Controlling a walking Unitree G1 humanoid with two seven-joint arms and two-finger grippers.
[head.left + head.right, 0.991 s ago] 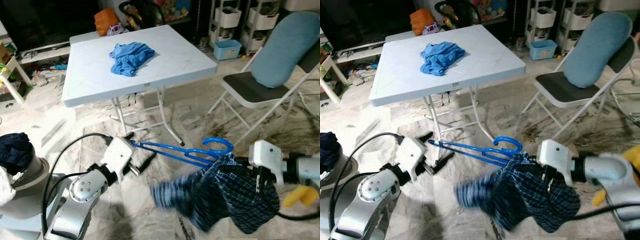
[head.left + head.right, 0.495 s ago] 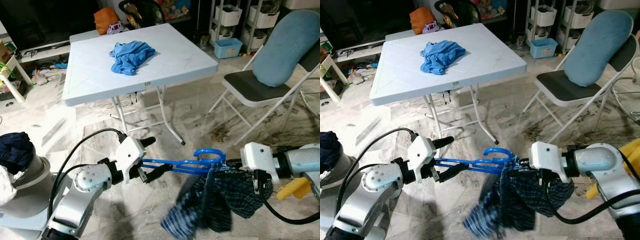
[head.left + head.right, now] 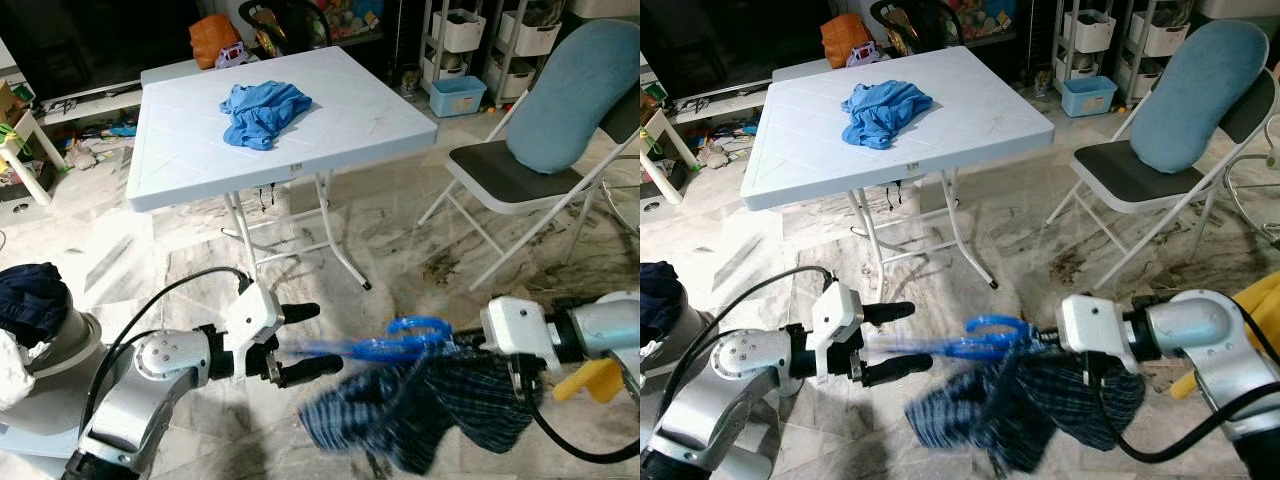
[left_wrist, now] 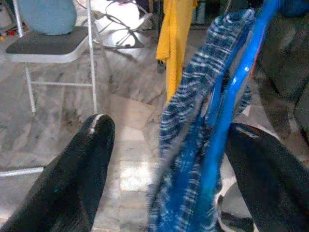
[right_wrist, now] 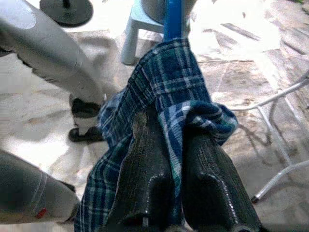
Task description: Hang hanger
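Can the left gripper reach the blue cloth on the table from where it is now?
Probably not. The left gripper is up in the air, open around the hanger, while the blue cloth lies far off on the table.

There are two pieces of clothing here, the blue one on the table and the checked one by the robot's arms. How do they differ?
The blue cloth is plain light blue; the checked shirt is dark blue plaid. The blue cloth lies bunched on the white table, touched by nothing; the checked shirt hangs in the air, draped over a blue hanger and pinched by the right gripper. Both are crumpled, not spread flat.
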